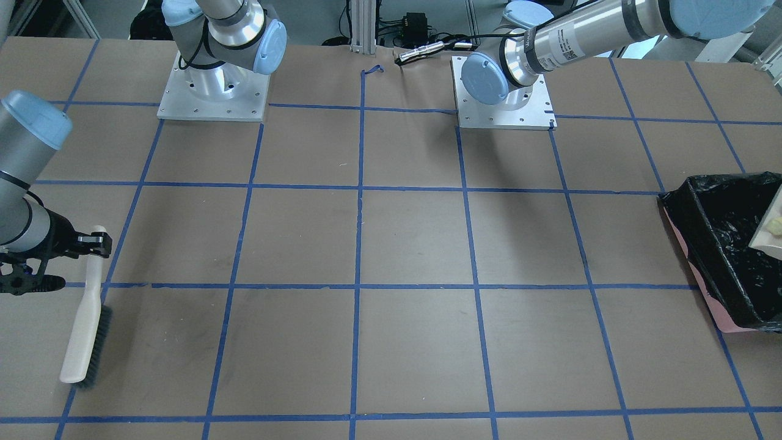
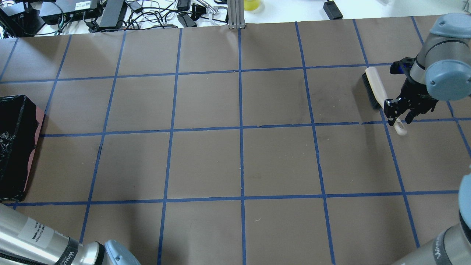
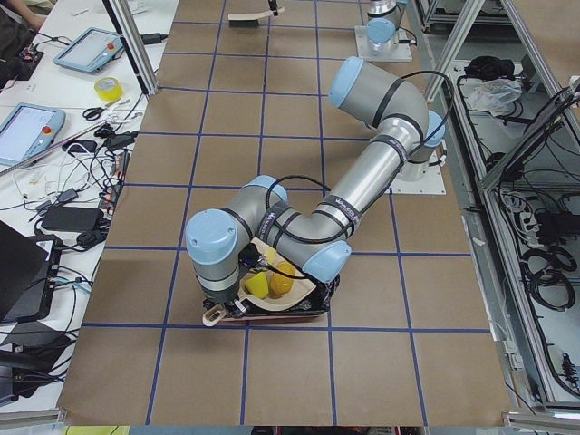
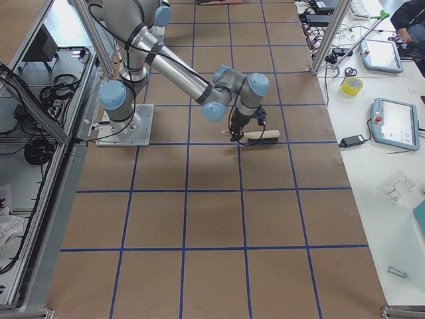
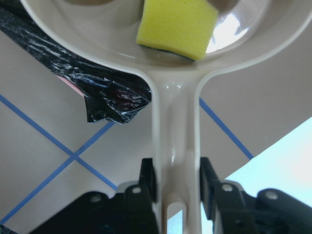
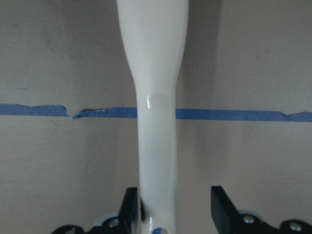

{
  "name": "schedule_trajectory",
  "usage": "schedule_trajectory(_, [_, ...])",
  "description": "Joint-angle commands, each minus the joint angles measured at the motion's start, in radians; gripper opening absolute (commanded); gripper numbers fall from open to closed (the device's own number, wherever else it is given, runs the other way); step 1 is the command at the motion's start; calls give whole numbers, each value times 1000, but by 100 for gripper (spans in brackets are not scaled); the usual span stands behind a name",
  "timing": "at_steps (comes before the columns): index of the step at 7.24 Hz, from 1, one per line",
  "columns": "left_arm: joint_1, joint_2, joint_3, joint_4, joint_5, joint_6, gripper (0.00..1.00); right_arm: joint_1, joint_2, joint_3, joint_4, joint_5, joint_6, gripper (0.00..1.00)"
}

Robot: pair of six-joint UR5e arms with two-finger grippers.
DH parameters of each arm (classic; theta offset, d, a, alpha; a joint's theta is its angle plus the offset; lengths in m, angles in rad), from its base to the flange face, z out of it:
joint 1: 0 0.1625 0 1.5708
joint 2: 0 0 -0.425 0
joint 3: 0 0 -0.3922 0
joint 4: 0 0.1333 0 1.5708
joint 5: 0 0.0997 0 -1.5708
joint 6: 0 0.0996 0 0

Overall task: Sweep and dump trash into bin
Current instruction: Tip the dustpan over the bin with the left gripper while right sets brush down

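Observation:
My left gripper (image 5: 175, 180) is shut on the handle of a beige dustpan (image 5: 173, 122), held over the bin (image 1: 721, 244), a black-bag-lined box with a pink base at the table's end. The yellow sponge (image 5: 178, 27) lies in the pan. In the exterior left view the sponge (image 3: 256, 286) and the golden-brown potato (image 3: 281, 279) sit side by side in the pan. The cream crescent is not clearly visible. My right gripper (image 6: 173, 204) is open, its fingers either side of the handle of a white brush (image 1: 85, 324) that lies on the table.
The bin also shows at the left edge of the overhead view (image 2: 14, 147). The brush (image 2: 375, 86) lies near the table's far right side. Brown paper with a blue tape grid (image 2: 241, 129) covers the table. The arm bases (image 1: 504, 98) stand at the robot's side.

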Motion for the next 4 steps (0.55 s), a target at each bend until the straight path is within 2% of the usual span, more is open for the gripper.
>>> schedule_trajectory(1, [-18,16,-4,9,0,45,0,-1,-15,-18,3,9,8,73])
schedule_trajectory(3, [-32,42,-36,44,2,53,0,4,-136,-38,64,16,8,83])
schedule_trajectory(4, [-35,62,-87,127,2,86,0,7,-208,-41,107,17,8,86])
